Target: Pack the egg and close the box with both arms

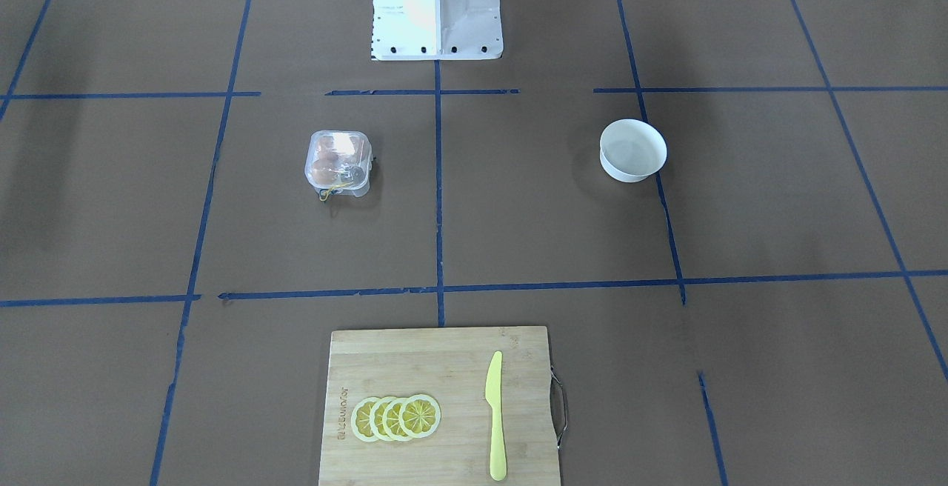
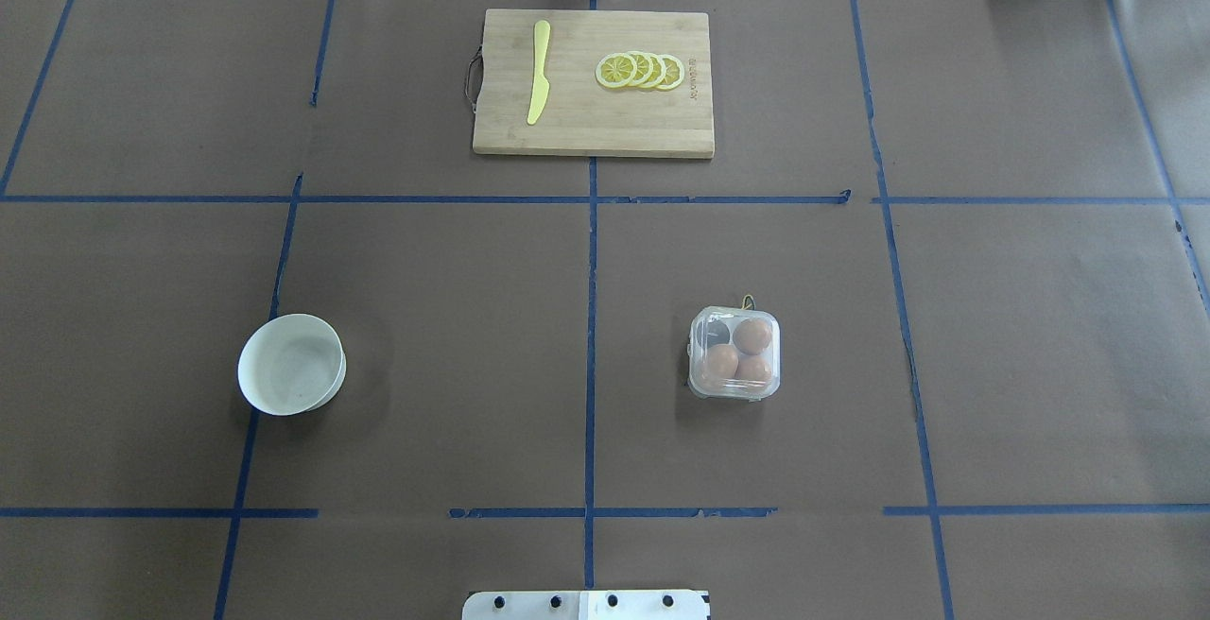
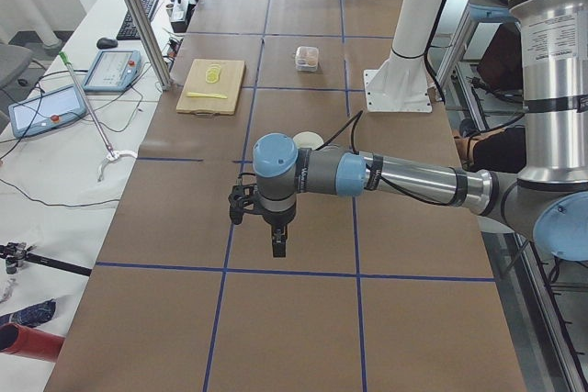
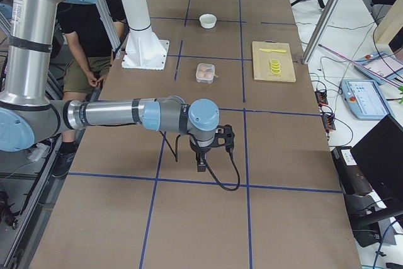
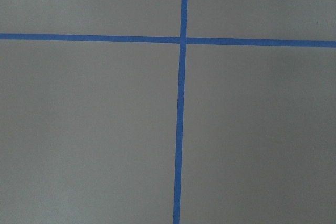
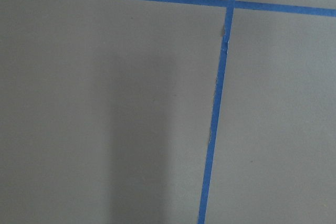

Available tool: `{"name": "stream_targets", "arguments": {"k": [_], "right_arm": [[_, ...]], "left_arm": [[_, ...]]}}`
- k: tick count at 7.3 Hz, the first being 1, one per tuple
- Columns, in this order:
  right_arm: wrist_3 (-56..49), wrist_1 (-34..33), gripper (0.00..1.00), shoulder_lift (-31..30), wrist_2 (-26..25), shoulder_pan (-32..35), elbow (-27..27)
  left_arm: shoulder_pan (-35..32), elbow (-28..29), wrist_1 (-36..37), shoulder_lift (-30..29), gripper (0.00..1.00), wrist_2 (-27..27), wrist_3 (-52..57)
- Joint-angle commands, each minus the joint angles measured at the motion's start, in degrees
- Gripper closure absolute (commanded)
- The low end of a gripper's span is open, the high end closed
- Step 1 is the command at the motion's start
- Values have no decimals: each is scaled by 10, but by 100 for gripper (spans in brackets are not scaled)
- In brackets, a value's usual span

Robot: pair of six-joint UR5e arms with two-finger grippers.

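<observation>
The clear box (image 2: 735, 353) stands on the table on the robot's right, its lid lying down over the cups. Three tan-brown eggs show inside it, one of them toward the far side (image 2: 751, 335); the fourth cup looks dark. It also shows in the front-facing view (image 1: 338, 163). The left gripper (image 3: 278, 245) hangs over bare table far from the box, seen only in the exterior left view. The right gripper (image 4: 201, 165) likewise shows in the exterior right view. I cannot tell whether either is open or shut. Both wrist views show only brown table and blue tape.
A white bowl (image 2: 291, 364) stands on the robot's left side and looks empty. A wooden cutting board (image 2: 594, 129) at the far edge carries lemon slices (image 2: 641, 70) and a yellow knife (image 2: 539, 72). The white pedestal (image 1: 437, 19) is at the robot's side. A seated person (image 4: 88, 61) is behind the robot.
</observation>
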Motion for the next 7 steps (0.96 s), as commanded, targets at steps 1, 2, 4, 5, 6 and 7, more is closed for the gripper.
{"name": "stream_targets", "arguments": {"k": [1, 2, 4, 5, 6, 7], "right_arm": [[1, 0, 0, 0, 0, -2, -1], [2, 0, 0, 0, 0, -4, -1], [2, -1, 0, 0, 1, -14, -3], [3, -1, 0, 0, 1, -15, -3], [2, 0, 0, 0, 1, -15, -2], [4, 0, 0, 0, 1, -16, -2]], "left_arm": [[2, 1, 9, -6, 0, 0, 0], [2, 0, 9, -6, 0, 0, 0], [2, -1, 9, -5, 0, 0, -1], [2, -1, 10, -5, 0, 0, -1], [2, 0, 11, -3, 0, 0, 0], [2, 1, 10, -2, 0, 0, 0]]}}
